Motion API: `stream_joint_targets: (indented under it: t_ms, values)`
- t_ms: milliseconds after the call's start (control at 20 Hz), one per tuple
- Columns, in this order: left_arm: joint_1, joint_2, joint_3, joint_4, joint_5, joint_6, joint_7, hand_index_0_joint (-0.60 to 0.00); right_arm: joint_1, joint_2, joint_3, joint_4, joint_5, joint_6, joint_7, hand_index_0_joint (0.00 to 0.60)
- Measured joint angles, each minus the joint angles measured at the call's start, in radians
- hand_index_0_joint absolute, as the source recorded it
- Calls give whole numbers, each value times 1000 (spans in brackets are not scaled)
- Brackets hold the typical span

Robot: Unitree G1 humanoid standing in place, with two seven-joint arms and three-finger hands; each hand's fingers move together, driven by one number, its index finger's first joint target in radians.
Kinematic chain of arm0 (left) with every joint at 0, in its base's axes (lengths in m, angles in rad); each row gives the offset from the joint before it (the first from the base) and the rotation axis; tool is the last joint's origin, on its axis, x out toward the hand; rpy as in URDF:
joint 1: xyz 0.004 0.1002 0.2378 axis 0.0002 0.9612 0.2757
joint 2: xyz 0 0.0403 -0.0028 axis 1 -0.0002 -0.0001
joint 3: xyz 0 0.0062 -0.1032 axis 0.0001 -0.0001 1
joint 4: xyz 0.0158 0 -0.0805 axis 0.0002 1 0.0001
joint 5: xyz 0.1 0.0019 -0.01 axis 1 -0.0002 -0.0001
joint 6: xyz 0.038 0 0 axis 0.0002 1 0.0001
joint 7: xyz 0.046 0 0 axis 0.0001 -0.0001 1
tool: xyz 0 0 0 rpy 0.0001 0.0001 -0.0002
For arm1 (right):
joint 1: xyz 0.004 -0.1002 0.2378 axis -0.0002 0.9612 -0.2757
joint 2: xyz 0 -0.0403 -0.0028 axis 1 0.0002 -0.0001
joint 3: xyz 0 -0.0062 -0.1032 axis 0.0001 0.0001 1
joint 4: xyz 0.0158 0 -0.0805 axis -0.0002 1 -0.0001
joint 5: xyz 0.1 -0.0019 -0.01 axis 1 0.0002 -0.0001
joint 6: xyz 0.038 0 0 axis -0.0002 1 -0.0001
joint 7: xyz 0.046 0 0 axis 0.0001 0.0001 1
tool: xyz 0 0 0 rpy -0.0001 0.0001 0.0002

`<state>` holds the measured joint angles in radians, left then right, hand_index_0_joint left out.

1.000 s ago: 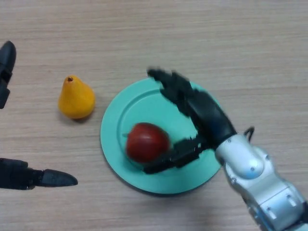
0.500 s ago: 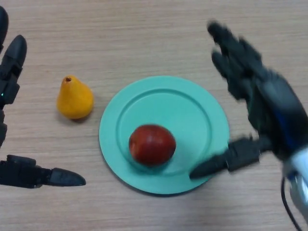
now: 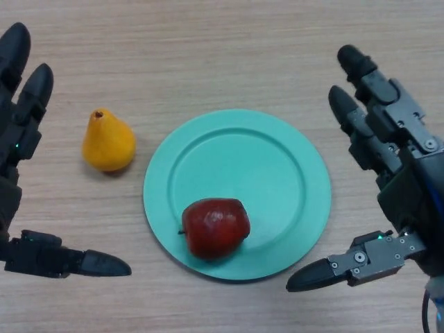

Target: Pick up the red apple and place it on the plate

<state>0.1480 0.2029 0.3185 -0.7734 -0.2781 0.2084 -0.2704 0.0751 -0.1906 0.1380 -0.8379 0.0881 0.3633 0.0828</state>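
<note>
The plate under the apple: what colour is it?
The plate is plain teal green with no pattern, seen best in the head view.

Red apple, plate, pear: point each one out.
red apple (image 3: 215, 227), head view, middle of its skin.
plate (image 3: 267, 149), head view, bare inner surface.
pear (image 3: 108, 143), head view, its wide lower body.
</note>
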Motion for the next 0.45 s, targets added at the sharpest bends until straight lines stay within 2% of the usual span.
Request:
stream_joint_targets:
  t_ms: [150,450]
  values:
    - [-2,0,4,4,0,0,-2,0,-6,0,-8,-32,40,24,0,0]
    - [-11,0,3,4,2,0,-2,0,-8,-1,-11,-50,40,49,0,0]
